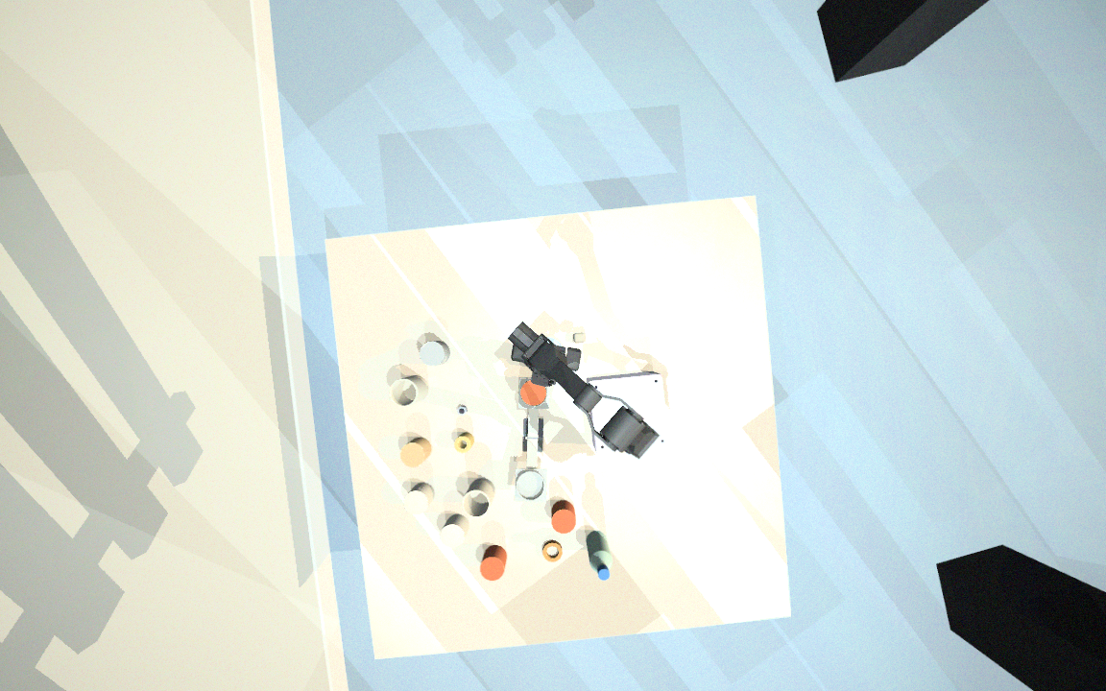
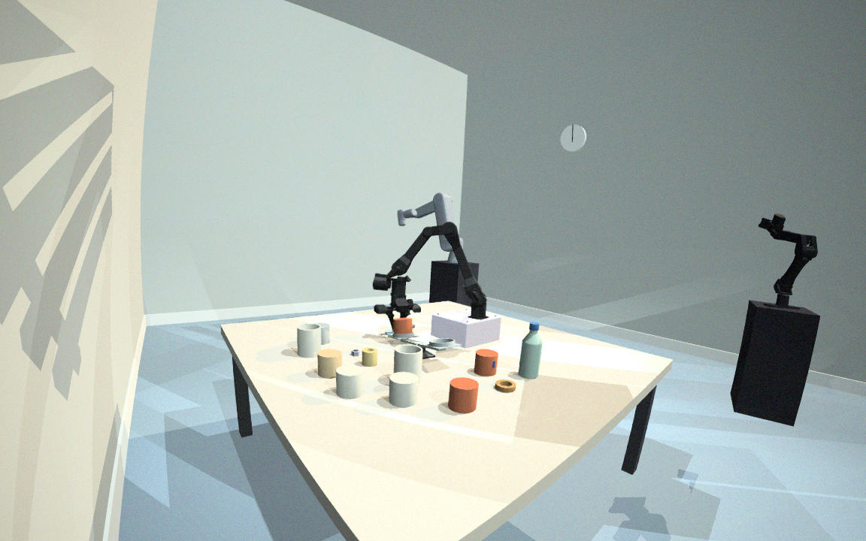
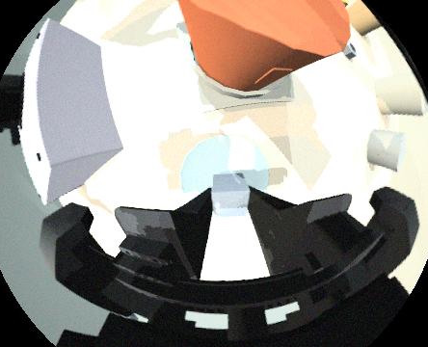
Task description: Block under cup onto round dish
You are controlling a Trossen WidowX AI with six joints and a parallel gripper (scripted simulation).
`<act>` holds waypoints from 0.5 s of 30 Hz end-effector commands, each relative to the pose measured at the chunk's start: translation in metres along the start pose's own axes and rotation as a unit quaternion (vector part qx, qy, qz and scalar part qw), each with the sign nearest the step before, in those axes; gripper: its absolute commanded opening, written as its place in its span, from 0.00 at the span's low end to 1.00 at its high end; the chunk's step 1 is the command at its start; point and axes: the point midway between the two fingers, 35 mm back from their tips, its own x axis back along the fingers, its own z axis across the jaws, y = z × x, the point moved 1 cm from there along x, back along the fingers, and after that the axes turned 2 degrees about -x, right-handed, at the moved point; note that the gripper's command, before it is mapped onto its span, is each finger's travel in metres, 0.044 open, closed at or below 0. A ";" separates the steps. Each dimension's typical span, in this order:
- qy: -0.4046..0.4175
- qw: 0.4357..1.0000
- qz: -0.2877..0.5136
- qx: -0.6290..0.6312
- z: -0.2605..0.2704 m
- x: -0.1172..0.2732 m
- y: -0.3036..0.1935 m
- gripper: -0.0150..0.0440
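My gripper (image 3: pixel 228 191) is shut on a small grey-blue block (image 3: pixel 230 190). In the wrist view the block is over the near part of the pale blue round dish (image 3: pixel 200 161); I cannot tell whether it touches it. The arm hides most of the dish in the top view. An orange cup (image 1: pixel 533 393) (image 2: pixel 402 326) (image 3: pixel 267 43) stands on one end of the balance (image 1: pixel 532 419), close beside the gripper and not above the dish. The balance's other end holds a grey round pan (image 1: pixel 529 484) (image 2: pixel 441 342) with no cup on it. Another orange cup (image 1: pixel 563 517) (image 2: pixel 485 362) stands on the table.
A third orange cup (image 1: pixel 492 563) (image 2: pixel 463 395), a green bottle (image 1: pixel 598 550) (image 2: pixel 529 355) and an orange ring (image 1: pixel 543 551) (image 2: pixel 505 391) stand beyond the pan. Several pale and tan cups stand on the far side of the balance from the arm's pale base (image 2: pixel 464 329) (image 3: pixel 69 96).
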 end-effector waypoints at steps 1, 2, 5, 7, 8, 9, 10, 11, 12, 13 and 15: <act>0.000 1.000 0.000 0.000 0.000 0.000 0.000 0.52; 0.000 1.000 0.000 0.000 0.000 0.000 0.000 0.57; 0.000 1.000 0.000 0.000 0.000 0.000 0.000 0.70; 0.000 1.000 0.000 0.000 0.000 0.000 0.000 0.79; 0.000 1.000 0.000 0.000 0.000 0.000 0.000 0.83; 0.000 1.000 0.000 0.000 0.000 0.000 0.000 0.88; 0.000 1.000 0.000 0.000 0.000 0.000 0.000 0.92; 0.000 1.000 0.000 0.000 0.000 0.003 0.000 0.97; 0.000 1.000 -0.001 0.001 -0.001 0.012 0.000 1.00; 0.001 1.000 -0.002 0.002 0.000 0.028 0.000 1.00; 0.002 1.000 -0.003 0.003 0.001 0.053 0.001 1.00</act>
